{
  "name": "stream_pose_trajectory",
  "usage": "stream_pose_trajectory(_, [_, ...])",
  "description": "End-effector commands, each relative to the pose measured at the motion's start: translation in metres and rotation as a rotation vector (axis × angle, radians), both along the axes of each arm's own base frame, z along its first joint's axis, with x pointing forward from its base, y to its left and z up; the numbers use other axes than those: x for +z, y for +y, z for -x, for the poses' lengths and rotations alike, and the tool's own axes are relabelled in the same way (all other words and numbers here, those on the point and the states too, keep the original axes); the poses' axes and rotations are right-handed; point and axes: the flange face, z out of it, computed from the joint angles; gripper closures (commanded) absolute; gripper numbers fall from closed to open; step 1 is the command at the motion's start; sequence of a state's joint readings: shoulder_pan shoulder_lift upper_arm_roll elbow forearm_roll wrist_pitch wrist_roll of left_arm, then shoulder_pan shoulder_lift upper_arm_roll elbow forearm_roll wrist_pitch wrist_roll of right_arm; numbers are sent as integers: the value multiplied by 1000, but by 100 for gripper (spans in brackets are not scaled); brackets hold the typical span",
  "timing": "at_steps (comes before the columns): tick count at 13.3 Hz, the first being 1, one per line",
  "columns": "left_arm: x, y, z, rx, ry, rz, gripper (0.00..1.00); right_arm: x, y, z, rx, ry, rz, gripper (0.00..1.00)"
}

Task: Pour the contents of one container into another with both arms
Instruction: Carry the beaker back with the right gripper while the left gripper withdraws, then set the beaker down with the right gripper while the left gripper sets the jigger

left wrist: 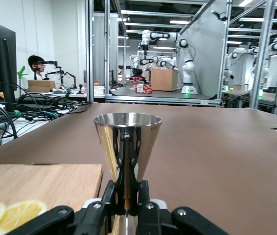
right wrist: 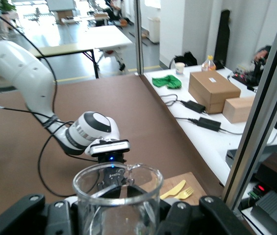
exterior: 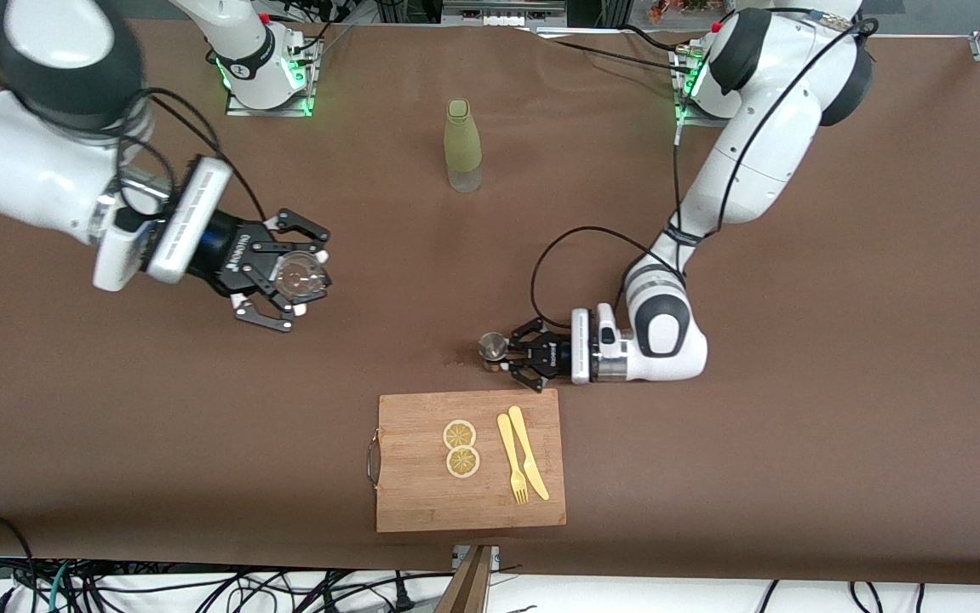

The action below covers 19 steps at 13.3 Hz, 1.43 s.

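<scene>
Pouring stage, both vessels already in hand. The right gripper (exterior: pixel 289 285) is clamped around a clear glass cup (exterior: pixel 300 277), carried in the air over bare table toward the right arm's end. The left gripper (exterior: pixel 513 353) is closed on the waist of a steel jigger (exterior: pixel 492 346) that is held upright above the brown table (exterior: pixel 796 443), just beside the edge of the cutting board (exterior: pixel 470 461) that lies farther from the front camera.

To pour well, the cup should probably be brought over the jigger's mouth (a narrow target) before tipping, spout (right wrist: pixel 137 168) lowest, slowly. The two vessels are well apart at present; a green bottle (exterior: pixel 462 146) stands untouched between the arm bases.
</scene>
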State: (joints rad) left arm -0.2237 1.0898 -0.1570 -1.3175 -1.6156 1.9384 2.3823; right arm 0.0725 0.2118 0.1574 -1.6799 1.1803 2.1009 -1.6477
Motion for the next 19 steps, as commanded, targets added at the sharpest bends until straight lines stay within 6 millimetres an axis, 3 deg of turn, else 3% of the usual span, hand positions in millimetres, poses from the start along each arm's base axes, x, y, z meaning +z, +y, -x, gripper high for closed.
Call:
stream_pose_trajectory(1, [7, 66, -4, -62, -24, -2, 100, -26, -37, -12, 92, -16, -65, 95])
stream_pose_trajectory(3, [6, 123, -9, -108, -26, -9, 100, -61, -66, -18, 163, -37, -78, 95])
stream_pose_trajectory(6, [5, 219, -9, -143, -13, -25, 100, -137, -108, -18, 242, -57, -178, 95])
stream_pose_trajectory(9, [23, 322, -2, -152, -3, -61, 100, -215, -139, -2, 274, -40, -275, 95])
stream_pose_trajectory(11, [22, 390, 13, -132, 10, -89, 100, -271, -157, 15, 282, -33, -306, 95])
stream_pose_trajectory(15, [10, 478, 46, -62, -32, -65, 100, -361, -180, 52, 297, -38, -366, 95])
stream_pose_trajectory(17, [4, 507, 59, -32, -76, -51, 100, -397, -202, 68, 282, -33, -361, 95])
stream_pose_trajectory(19, [-4, 523, 74, -29, -92, -17, 100, -437, -217, 87, 282, -31, -350, 95])
